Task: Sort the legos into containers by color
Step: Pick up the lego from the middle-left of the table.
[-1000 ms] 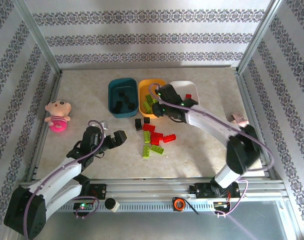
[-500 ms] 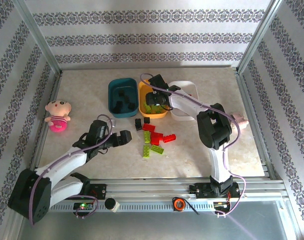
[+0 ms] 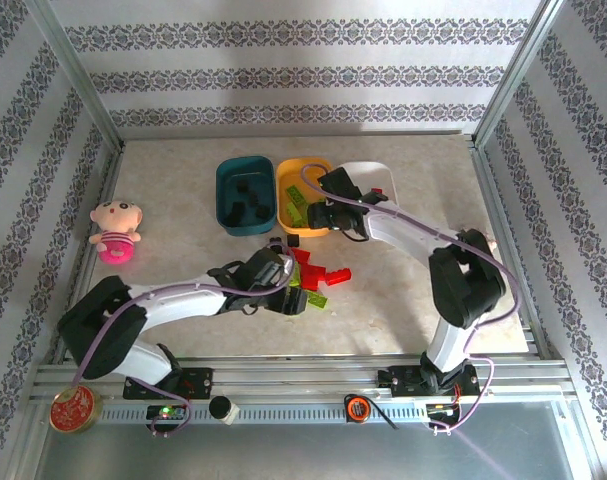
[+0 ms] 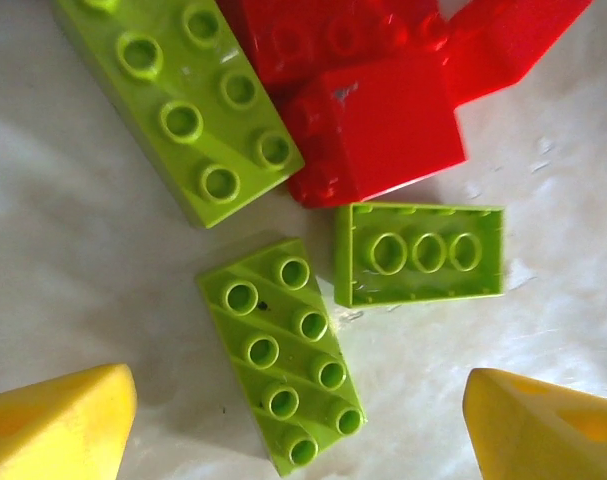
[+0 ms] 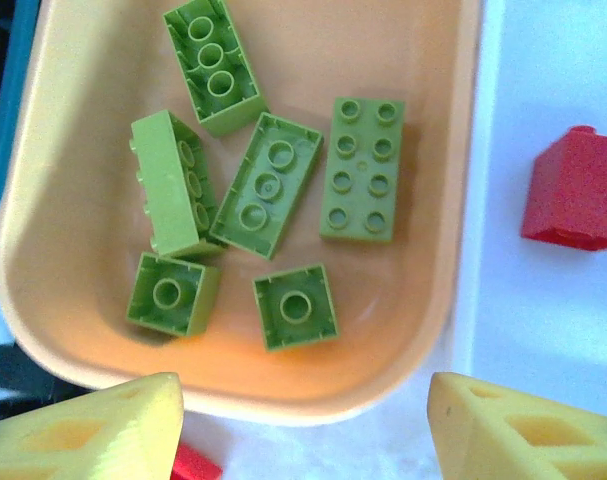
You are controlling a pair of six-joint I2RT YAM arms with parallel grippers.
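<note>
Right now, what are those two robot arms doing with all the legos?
They are sorting legos by color. The left gripper is open low over the loose pile, a lime green brick between its fingers. The right gripper is open above the orange-yellow tub, which holds six lime green bricks. Black bricks lie in the dark teal tub, a red brick in the white tub. More red and green ones lie on the table.

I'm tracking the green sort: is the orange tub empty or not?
Not empty: the orange tub holds six green legos, seen from the right wrist; no other color inside.
</note>
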